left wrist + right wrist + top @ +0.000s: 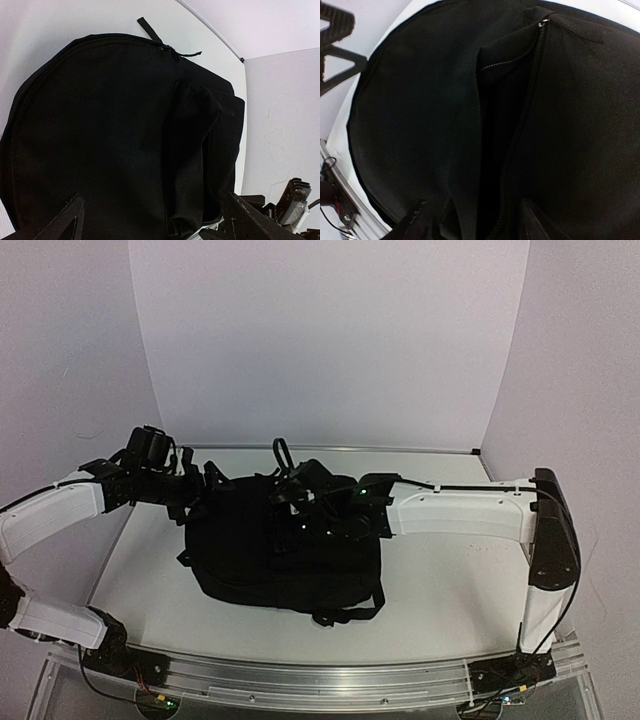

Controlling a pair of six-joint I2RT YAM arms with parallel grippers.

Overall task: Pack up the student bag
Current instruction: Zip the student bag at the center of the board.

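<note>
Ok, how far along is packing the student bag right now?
Seemingly near the end: no loose items show beside the student bag on the table. In hand: left gripper and right gripper hover over it, jaws apart, holding nothing. Left: a zipper looks part open; contents are hidden.

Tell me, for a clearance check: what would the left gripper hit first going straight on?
Probably the student bag: its black fabric lies right ahead of the left gripper, nothing between.
</note>
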